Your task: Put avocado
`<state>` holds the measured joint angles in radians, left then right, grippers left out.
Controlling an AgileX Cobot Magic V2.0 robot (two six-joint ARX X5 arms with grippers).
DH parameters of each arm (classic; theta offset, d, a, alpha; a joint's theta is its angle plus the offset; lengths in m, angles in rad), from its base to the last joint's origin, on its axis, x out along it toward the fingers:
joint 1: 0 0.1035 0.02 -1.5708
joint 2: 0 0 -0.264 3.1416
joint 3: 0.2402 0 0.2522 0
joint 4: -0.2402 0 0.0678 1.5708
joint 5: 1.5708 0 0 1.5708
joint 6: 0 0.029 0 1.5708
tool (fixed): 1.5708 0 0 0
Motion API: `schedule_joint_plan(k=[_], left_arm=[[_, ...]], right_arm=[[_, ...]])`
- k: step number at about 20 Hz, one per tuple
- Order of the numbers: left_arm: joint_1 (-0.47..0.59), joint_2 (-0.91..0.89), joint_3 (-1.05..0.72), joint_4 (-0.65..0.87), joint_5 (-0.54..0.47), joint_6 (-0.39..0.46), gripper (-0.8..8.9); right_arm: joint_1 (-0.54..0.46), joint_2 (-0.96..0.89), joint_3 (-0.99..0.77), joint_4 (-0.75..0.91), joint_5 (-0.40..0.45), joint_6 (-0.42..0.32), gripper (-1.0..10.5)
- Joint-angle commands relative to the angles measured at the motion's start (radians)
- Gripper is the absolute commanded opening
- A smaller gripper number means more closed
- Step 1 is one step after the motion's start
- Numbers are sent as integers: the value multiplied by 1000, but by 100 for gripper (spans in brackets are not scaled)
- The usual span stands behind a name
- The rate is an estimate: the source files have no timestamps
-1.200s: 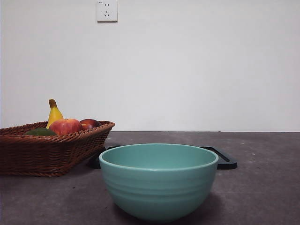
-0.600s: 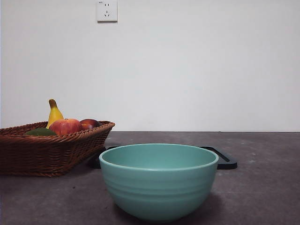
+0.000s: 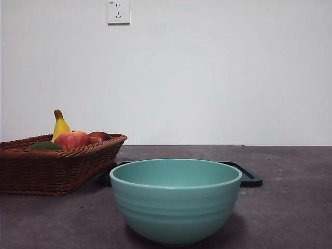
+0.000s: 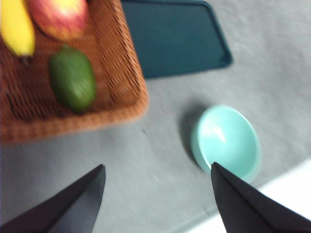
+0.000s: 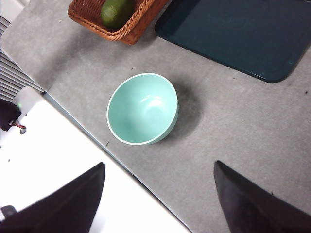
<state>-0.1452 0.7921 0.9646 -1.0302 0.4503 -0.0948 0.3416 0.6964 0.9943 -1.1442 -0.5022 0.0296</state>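
Avocado (image 4: 73, 78) lying in the wicker basket (image 4: 127, 73) beside banana (image 4: 17, 26) and apple (image 4: 60, 17); left gripper (image 4: 158, 182) and right gripper (image 5: 160, 182) both high above the table, jaws apart, holding nothing.

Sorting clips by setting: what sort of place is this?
Likely a lab tabletop staged as a kitchen: a wicker basket holding the avocado, a teal bowl on a grey table, and a bare wall with a socket.
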Motion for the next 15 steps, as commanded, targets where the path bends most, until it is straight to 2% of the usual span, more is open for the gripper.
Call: schedule_joint_plan(k=[1, 11, 15], left_arm=[[-20, 91, 35, 62, -38, 3, 352], [-144, 521, 74, 291, -361, 9, 351], [-164, 655, 74, 393, -418, 25, 351]], right_arm=[[6, 11, 18, 7, -3, -7, 358], [6, 22, 18, 6, -3, -7, 358], [6, 22, 18, 6, -3, -3, 358]])
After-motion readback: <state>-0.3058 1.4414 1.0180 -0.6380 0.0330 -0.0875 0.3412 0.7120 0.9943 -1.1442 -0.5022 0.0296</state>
